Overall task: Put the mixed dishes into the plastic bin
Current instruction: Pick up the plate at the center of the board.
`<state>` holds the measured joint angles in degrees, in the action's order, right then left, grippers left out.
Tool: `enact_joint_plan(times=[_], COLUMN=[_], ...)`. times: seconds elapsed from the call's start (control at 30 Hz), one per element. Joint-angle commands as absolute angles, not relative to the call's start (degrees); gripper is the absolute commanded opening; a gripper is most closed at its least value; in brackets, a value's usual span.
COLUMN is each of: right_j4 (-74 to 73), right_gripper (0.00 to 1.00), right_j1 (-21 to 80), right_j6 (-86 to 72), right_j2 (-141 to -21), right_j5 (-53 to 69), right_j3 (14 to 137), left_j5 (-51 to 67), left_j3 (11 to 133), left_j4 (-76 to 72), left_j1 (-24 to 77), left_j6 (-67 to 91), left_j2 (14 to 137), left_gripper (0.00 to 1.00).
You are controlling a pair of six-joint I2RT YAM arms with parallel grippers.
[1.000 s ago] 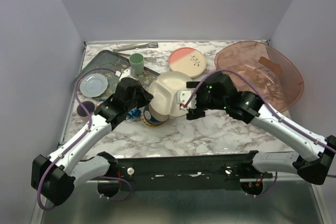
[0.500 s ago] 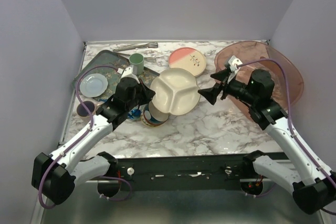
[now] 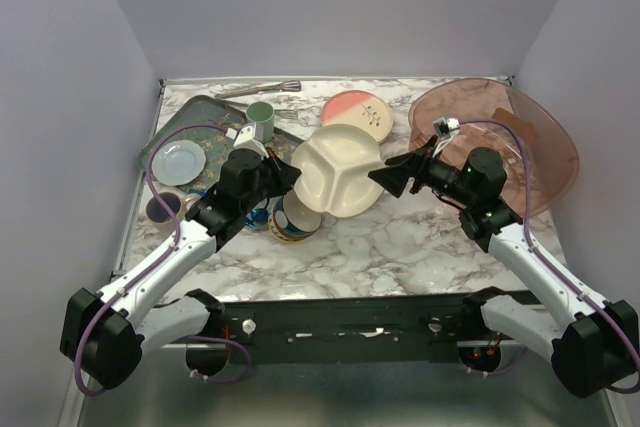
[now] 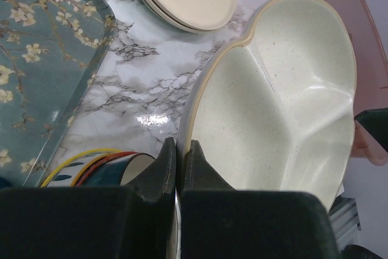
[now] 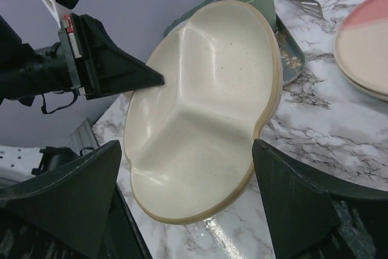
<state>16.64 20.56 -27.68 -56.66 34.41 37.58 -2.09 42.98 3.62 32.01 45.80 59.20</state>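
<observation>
White arm shells (image 3: 160, 267), black joints (image 3: 100, 342), purple cables (image 3: 148, 175).

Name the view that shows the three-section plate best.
Right wrist: the three-section plate fills the frame, nearly all its rim and every section visible. Left wrist hides its near edge behind the left pincer. Top external shows it small.
</observation>
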Motion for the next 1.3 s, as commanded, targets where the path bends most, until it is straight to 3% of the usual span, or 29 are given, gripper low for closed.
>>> enact_joint_plan(times=[0.0,0.43,1.27], right_j4=[22.94,21.36,17.32], right_gripper=[0.95,0.95,0.89], right_j1=[20.30,19.95,16.79], right_j6=[-32.96,-34.01,-32.26], right_j2=[-57.30,-57.22,-57.31], right_j5=[36.30,32.96,22.15], right_j3=[36.74,36.65,36.74], left_j5=[-2.02,-10.19,-22.93], left_j3=[45.79,48.34,48.25], left_j4=[-13.80,-16.26,-19.07], left_j1=[33.92,40.78,43.07], left_j6=[49.57,44.30,42.89], left_j2=[58.27,61.17,58.80], left_gripper=[0.00,0.00,0.00])
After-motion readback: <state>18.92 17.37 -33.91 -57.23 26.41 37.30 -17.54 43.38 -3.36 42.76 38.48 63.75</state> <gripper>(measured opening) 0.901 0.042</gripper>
